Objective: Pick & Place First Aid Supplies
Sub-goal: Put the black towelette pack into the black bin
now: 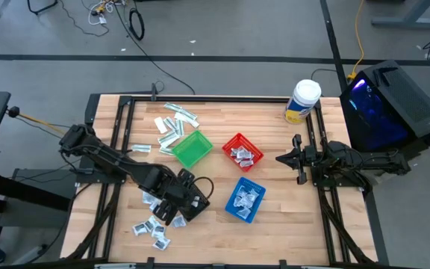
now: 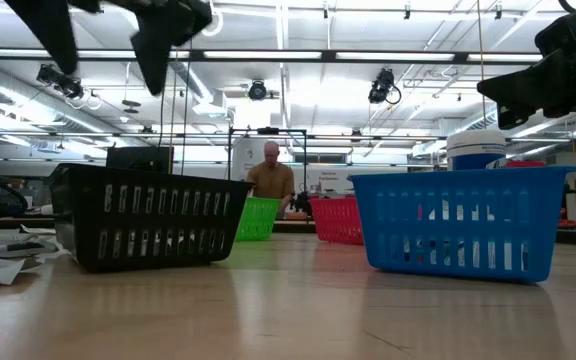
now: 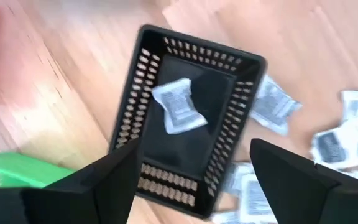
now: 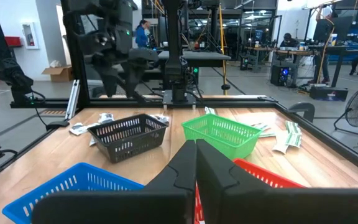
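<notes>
floor: grey, cables | ceiling lights: on | person at far bench

Four rectangular baskets sit on the pale wood-grain table: a black basket with slotted walls, a green basket, a red basket and a blue basket. The squarish sachets are white with dark grey print, and the narrow strips are white and pale green. The tub has a white lid and a yellow label.
</notes>
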Robot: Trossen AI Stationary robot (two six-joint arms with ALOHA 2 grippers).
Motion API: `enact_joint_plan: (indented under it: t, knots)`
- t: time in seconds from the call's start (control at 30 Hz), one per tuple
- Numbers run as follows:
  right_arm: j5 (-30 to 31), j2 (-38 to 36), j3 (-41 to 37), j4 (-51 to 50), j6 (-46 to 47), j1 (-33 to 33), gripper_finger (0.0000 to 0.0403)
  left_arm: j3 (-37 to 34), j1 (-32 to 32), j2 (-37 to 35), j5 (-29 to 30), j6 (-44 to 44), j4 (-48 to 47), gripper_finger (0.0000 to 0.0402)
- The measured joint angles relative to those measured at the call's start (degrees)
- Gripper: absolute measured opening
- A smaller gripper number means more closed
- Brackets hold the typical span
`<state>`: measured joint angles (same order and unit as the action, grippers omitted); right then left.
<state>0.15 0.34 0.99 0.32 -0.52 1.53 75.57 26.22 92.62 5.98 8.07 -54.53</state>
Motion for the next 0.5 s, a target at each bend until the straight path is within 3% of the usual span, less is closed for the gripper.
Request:
enact_joint_plan:
  t: [0.4, 0.5]
  knots:
    - [0.02, 0.00, 0.00, 0.00, -0.01, 0.01, 0.0013, 2.86, 10.19, -0.02, -4.16, -2.30, -2.39, 0.0307]
    - [0.02, 0.00, 0.00, 0.00, 0.00, 0.01, 0.0013, 2.86, 12.29, -0.02, -4.50, -7.02, -2.38, 0.0307]
